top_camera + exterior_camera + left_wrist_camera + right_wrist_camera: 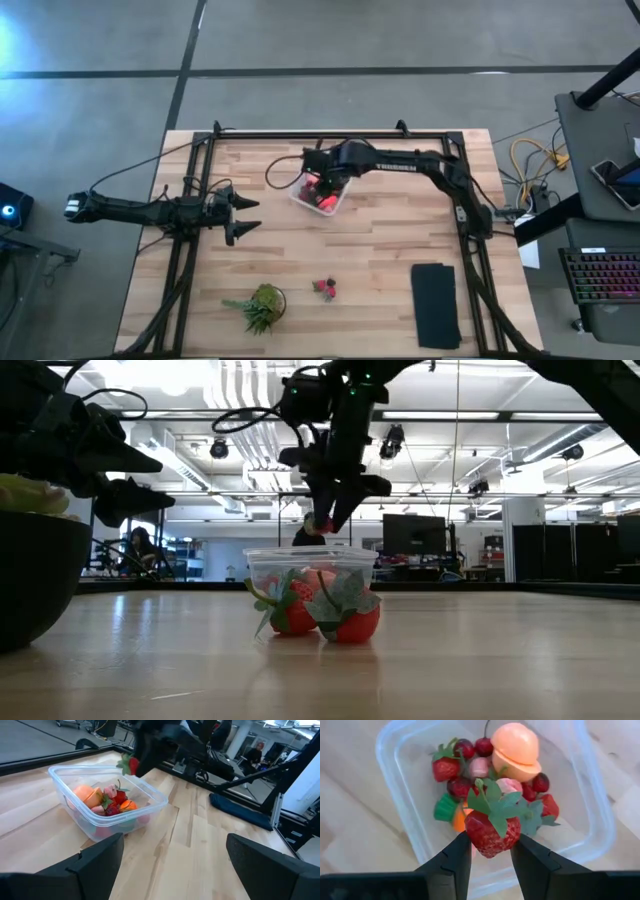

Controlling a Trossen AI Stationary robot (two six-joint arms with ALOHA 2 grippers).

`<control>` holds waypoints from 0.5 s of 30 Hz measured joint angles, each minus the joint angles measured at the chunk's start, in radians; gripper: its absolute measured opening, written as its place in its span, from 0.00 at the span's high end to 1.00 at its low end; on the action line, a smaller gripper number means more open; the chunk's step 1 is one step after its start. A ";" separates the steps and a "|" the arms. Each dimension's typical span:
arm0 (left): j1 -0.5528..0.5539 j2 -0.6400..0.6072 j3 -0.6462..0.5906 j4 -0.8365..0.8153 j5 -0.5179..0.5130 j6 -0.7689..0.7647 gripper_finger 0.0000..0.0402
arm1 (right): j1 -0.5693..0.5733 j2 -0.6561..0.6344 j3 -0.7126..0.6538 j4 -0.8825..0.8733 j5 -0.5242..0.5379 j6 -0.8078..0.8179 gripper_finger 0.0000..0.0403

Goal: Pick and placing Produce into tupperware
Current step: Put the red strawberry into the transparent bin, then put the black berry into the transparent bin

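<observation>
One strawberry (492,831) is clamped between the right gripper's (491,854) fingers and hangs directly over the tub (395,750) — the placing half of a pick-and-place cycle, by my reading. The tub sits on the table (380,250) toward the far middle and already holds a heap of produce: several berries, an orange carrot piece (459,820) and a pink-orange round fruit (516,750). The next move seems to call for little more than parting the fingers, perhaps after a small descent so the berry lands inside the walls and does not bounce out.

Two more strawberries (324,289) lie on the near part of the table, close to the plant (262,305) and well apart from the tub, so the job looks unfinished.

The right arm (420,165) reaches in from the right side, elbow bent, its wrist tipped steeply down over the tub. The left gripper (240,215) waits at the table's left side — fingers apart, holding nothing, aimed toward the tub. A black pad (436,305) lies at the near right.
</observation>
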 joint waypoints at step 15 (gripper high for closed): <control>0.000 0.000 0.000 0.000 0.000 0.000 0.16 | 0.102 -0.006 0.014 -0.017 -0.161 -0.105 0.46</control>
